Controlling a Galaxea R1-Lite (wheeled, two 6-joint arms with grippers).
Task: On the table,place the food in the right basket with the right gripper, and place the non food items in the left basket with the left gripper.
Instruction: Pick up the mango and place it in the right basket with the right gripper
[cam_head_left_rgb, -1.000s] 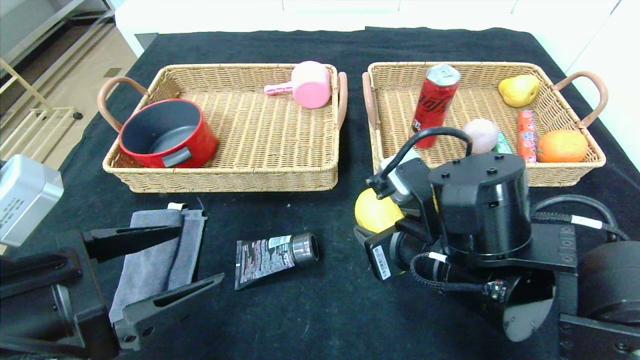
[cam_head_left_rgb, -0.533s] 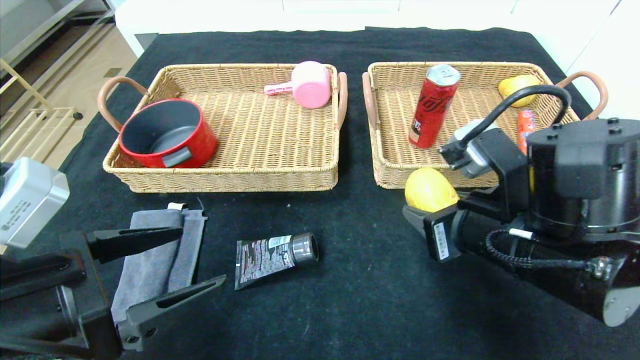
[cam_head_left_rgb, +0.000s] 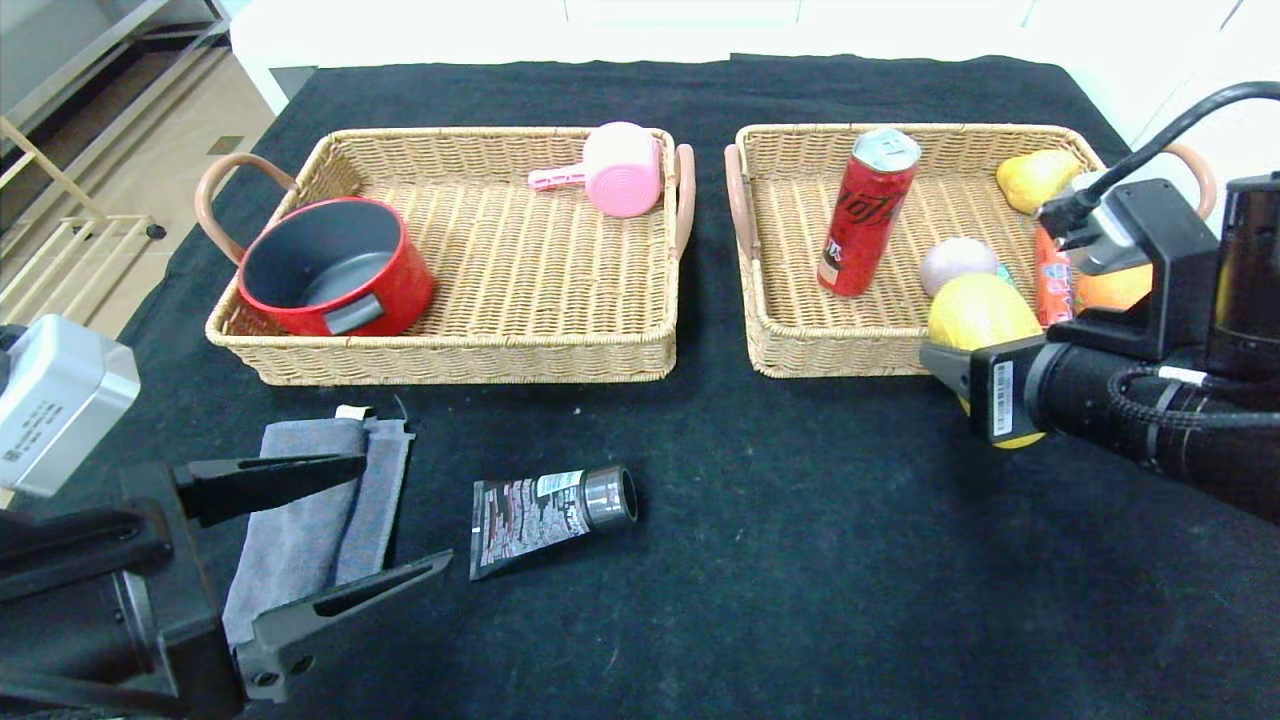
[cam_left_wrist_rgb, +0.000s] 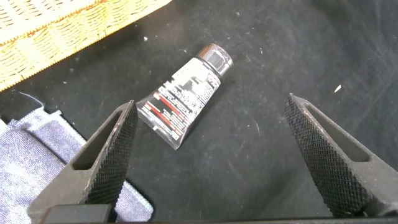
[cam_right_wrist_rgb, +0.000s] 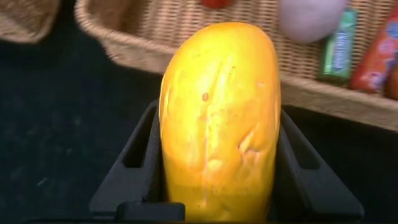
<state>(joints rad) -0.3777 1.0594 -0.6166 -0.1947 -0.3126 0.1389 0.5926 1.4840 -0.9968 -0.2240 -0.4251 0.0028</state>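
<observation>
Two items still lie on the surface (cam_head_left_rgb: 700, 560) near the spread left end effector (cam_head_left_rgb: 330, 520): towel (cam_head_left_rgb: 310, 510) under it, tube (cam_head_left_rgb: 550, 507) just right. Farther right, the right end effector (cam_right_wrist_rgb: 214, 186) pinches the yellow piece (cam_head_left_rgb: 980, 315) at the right basket's (cam_head_left_rgb: 850, 350) near rim, its long axis pointing inward.

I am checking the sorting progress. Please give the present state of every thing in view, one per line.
yellow fruit: held in right claw, at right basket front rim
left claw: open, empty
tube: lying on table
towel: folded on table
can: upright in right basket
pot: in left basket
</observation>
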